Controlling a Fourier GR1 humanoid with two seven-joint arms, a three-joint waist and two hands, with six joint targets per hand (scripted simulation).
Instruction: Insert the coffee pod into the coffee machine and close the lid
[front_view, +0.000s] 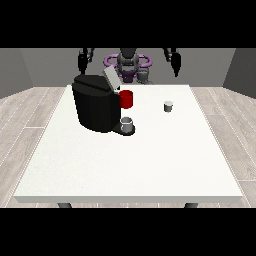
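No readable text, label, brand, number or sign anywhere: not on the coffee machine (96, 107), the coffee pod (168, 106) or the worktop (125, 165).

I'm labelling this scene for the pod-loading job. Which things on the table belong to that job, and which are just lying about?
Belong to the job:
coffee machine, lid raised
small grey coffee pod, alone on the table
red pod holder of the machine

Lying about:
grey cup on the machine's tray
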